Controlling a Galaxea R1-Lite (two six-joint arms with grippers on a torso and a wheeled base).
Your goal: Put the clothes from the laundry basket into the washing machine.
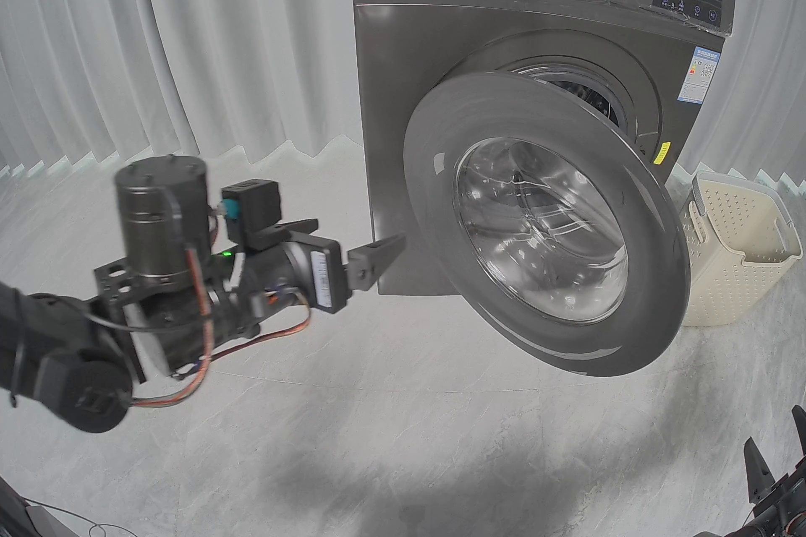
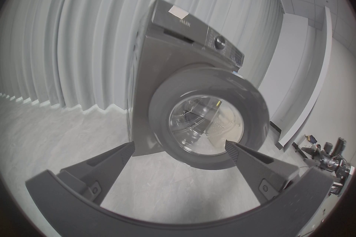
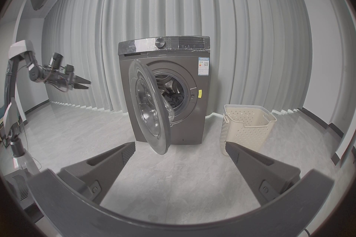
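The grey washing machine stands ahead with its round door swung open towards me. Dark cloth lies inside the drum. The cream laundry basket sits on the floor to the machine's right, and no clothes show above its rim. My left gripper hangs in the air just left of the door's edge, pointing at it, open and holding nothing. My right gripper is low and farther back from the machine, open and empty, and shows at the bottom right corner.
White curtains run along the wall behind the machine. The grey tiled floor in front of the machine and the basket is bare. A white wall stands off to the right of the machine.
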